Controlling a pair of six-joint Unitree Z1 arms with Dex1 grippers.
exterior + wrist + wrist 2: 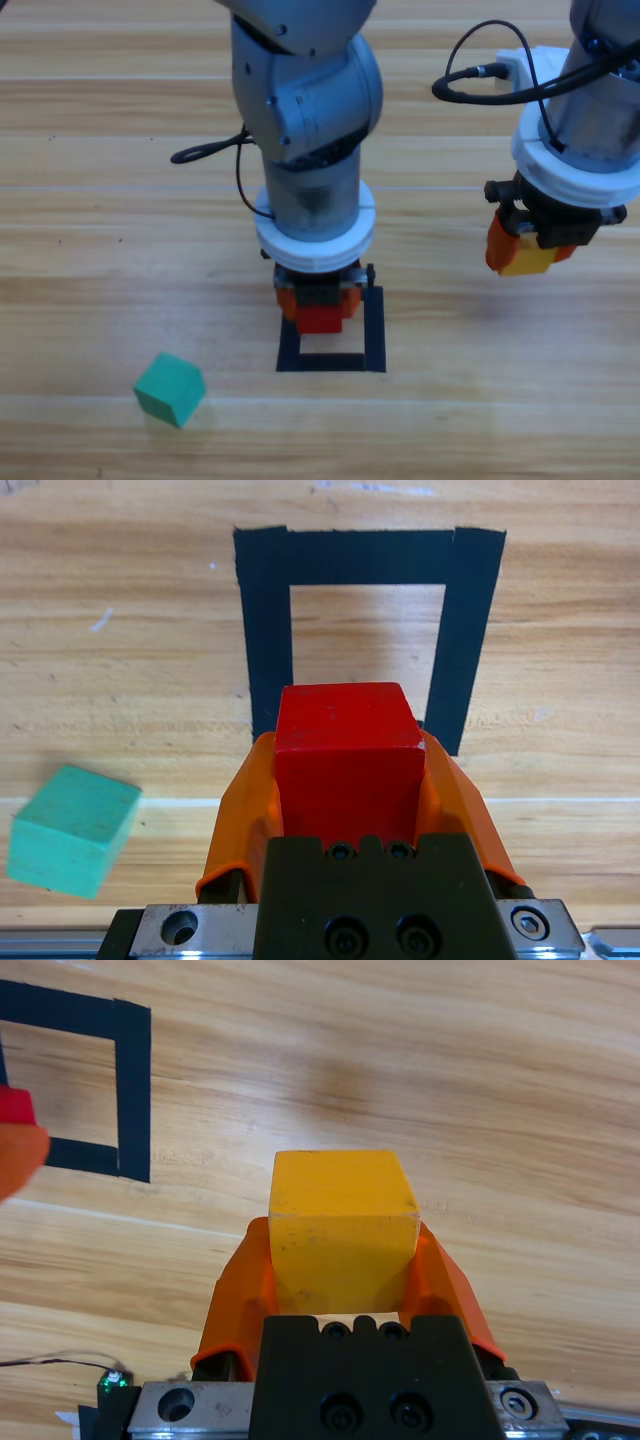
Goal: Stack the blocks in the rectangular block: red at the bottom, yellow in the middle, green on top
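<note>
- The left tool [318, 305] is closed on the red cube [345, 755], over the near edge of the black tape square [468, 630].
- The right tool [530, 250] grips the yellow cube [342, 1225], well to the right of the square.
- The green cube [170, 388] lies on the surface [100, 250], left of the left tool.

Left claw [350, 780] grips red cube [345, 755] near tape outline [268, 630].

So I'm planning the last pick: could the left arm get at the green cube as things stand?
Probably not yet: the left gripper is shut on the red cube over the tape outline. The green cube itself lies uncovered on the table.
</note>
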